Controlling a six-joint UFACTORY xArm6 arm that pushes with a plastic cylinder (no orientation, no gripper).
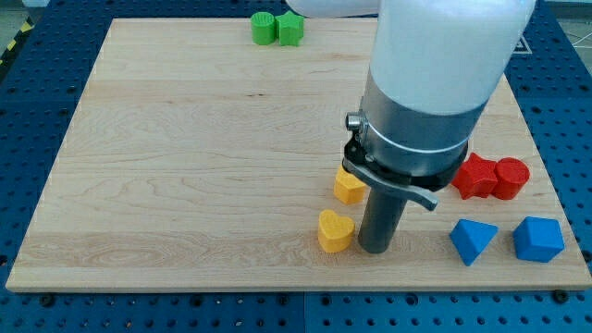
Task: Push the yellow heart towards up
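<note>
The yellow heart (335, 230) lies on the wooden board (185, 148) near the view's bottom, right of centre. My tip (375, 249) stands just to the heart's right, close to it or touching it. A second yellow block (349, 186), of unclear shape, sits just above the heart, partly behind the rod's collar. The arm's large white and grey body hides the board above and to the right of the tip.
Two green blocks (264, 28) (290, 29) sit together at the view's top edge. Two red blocks (475, 176) (511, 178) sit at the right, beside the arm. Two blue blocks (473, 240) (537, 239) lie at the bottom right.
</note>
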